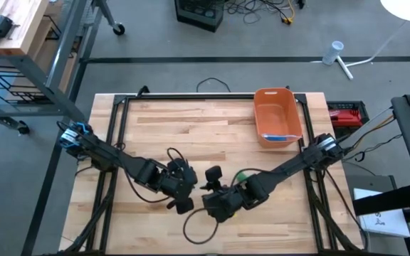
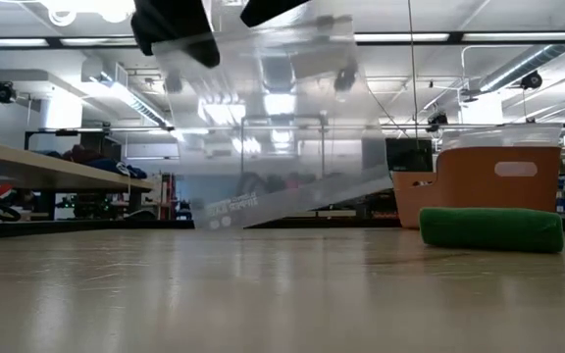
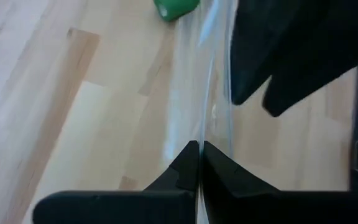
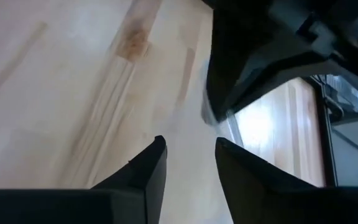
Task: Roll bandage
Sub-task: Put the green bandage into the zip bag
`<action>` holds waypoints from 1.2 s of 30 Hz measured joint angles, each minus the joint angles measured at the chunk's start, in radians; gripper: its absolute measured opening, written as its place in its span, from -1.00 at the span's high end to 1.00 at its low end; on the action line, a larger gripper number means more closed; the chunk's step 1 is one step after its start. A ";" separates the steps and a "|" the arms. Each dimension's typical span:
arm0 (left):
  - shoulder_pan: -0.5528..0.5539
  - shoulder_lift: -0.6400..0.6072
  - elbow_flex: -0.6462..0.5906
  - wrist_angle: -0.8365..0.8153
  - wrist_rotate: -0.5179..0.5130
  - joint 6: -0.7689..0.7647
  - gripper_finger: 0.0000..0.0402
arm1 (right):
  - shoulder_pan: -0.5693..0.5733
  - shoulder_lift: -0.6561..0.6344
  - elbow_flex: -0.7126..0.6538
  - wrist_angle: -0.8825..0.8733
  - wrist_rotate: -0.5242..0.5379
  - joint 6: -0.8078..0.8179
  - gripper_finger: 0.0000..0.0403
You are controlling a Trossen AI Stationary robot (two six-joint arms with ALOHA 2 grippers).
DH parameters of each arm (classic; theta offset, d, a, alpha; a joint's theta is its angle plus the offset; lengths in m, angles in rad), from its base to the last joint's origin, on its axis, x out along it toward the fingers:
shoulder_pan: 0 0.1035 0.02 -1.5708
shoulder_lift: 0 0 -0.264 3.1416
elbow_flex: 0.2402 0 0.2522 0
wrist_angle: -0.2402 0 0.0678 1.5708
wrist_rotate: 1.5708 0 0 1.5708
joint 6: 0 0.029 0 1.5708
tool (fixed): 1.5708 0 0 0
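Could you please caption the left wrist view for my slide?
Left gripper shut on clear plastic bag above wooden table.

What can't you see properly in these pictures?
- High view: the clear plastic bag barely shows; both arms cover it.
- Low view: the grippers are cut off by the top edge.
- Left wrist view: the green bandage roll is cut off by the edge.
- Orange bin: its contents are too small to name.
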 joint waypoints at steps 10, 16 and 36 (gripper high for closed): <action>0.013 0.000 -0.066 -0.017 -0.097 0.009 1.00 | -0.054 0.011 0.000 0.037 -0.001 -0.063 0.35; 0.013 -0.002 -0.069 -0.017 -0.103 0.053 1.00 | -0.098 0.053 -0.003 0.003 -0.034 -0.075 0.44; 0.017 -0.057 -0.069 0.027 -0.196 0.072 1.00 | -0.109 0.055 0.007 -0.041 -0.345 -0.169 0.99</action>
